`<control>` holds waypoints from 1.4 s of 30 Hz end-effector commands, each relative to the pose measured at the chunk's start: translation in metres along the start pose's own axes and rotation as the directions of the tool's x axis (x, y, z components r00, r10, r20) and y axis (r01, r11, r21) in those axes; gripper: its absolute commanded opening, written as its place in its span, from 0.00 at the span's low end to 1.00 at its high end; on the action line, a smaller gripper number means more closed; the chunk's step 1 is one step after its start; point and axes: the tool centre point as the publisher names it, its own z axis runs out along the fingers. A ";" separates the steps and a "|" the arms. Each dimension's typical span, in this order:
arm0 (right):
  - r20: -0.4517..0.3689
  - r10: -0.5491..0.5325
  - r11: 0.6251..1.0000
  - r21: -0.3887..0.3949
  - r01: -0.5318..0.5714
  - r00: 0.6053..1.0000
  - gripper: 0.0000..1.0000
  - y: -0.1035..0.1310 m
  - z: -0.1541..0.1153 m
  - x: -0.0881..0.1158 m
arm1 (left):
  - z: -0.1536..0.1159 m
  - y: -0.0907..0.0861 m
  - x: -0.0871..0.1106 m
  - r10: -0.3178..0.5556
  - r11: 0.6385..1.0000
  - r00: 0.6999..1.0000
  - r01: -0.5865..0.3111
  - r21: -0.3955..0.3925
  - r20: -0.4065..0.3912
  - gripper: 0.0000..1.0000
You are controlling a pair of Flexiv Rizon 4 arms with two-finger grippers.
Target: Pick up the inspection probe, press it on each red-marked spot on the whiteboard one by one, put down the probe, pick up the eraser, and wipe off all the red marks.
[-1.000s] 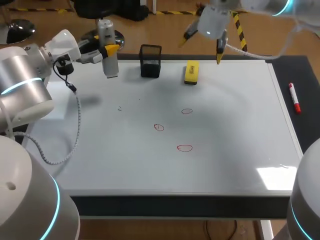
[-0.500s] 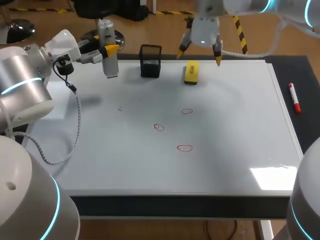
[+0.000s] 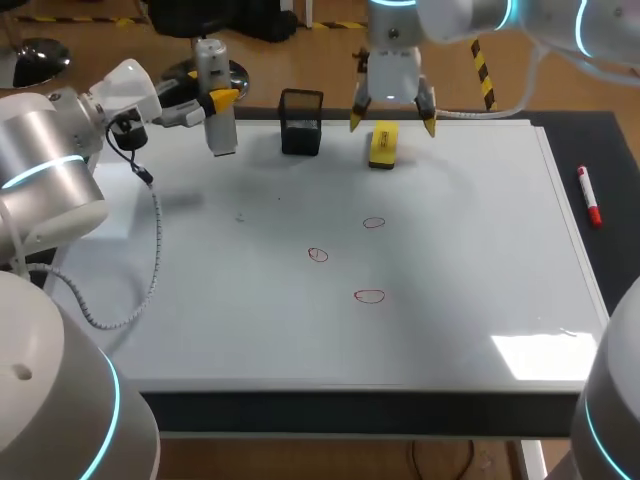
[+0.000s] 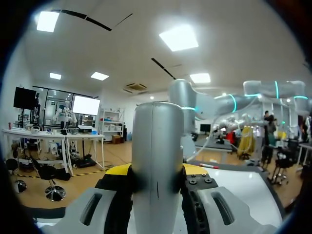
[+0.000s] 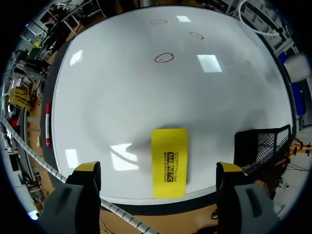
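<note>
Right fingers spread wide over the eraser, gripping nothing. This looks like the eraser pickup.

The right gripper (image 5: 158, 171) has its yellow tips well apart, one on either side of the yellow eraser (image 5: 169, 162), with neither touching it. The eraser lies flat at the far edge of the whiteboard (image 3: 470, 260). The left gripper (image 3: 218, 100) is clamped on the grey probe (image 3: 220, 135), held upright over the board's far left corner, so the probe isn't put down yet. Next move, as I read it: drop straight down and close across the eraser's narrow width. The black mesh cup (image 3: 301, 121) sits just beside the eraser, close to one finger, and is the only thing likely to foul the descent. The three red marks (image 3: 370, 295) at mid-board are all unwiped. A red marker (image 3: 589, 196) lies off the board to the right, well apart.
</note>
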 end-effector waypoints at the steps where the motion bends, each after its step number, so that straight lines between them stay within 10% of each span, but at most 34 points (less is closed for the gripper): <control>1: -0.058 0.003 1.000 0.004 -0.003 0.998 1.00 -0.004 0.005 -0.003 | 0.001 0.000 0.000 0.001 1.000 1.000 -0.001 0.003 0.003 0.00; 31: 0.055 0.080 0.993 0.079 -0.084 0.995 0.82 -0.027 0.027 -0.009 | 0.001 0.000 0.000 0.001 1.000 1.000 -0.001 0.003 0.003 0.00; 42: 0.073 0.071 0.995 0.071 -0.076 0.995 0.50 -0.024 0.029 -0.017 | 0.001 0.000 0.000 0.001 1.000 1.000 -0.001 0.003 0.003 0.00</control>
